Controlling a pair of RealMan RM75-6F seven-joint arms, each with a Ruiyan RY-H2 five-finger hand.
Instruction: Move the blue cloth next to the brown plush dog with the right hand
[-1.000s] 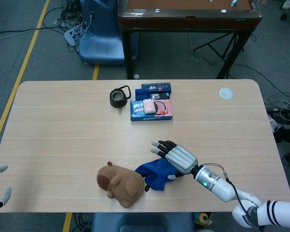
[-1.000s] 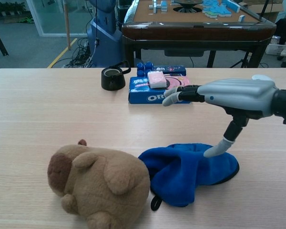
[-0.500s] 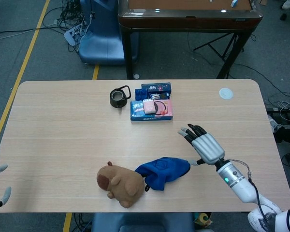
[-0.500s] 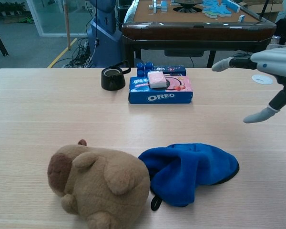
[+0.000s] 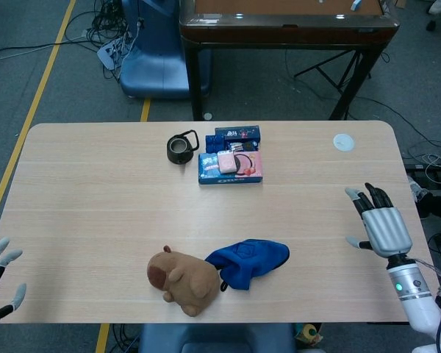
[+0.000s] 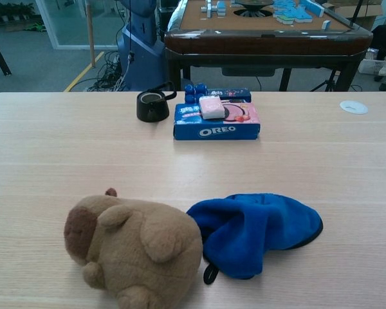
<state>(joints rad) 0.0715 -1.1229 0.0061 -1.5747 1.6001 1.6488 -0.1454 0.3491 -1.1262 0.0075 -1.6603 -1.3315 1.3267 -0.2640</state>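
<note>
My left hand (image 5: 0,283) hangs off the table's (image 5: 95,184) near-left corner, fingers spread, empty. The blue cloth (image 5: 248,260) lies crumpled against the brown plush dog (image 5: 182,279). My right hand (image 5: 384,226) hovers far right, fingers splayed, holding nothing.

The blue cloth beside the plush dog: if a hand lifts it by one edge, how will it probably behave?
The blue cloth lies crumpled in soft folds, so it would probably droop rather than stay flat. It looks light. Its fuzzy surface likely resists slipping; touching the brown plush dog, it might nudge it.
</note>
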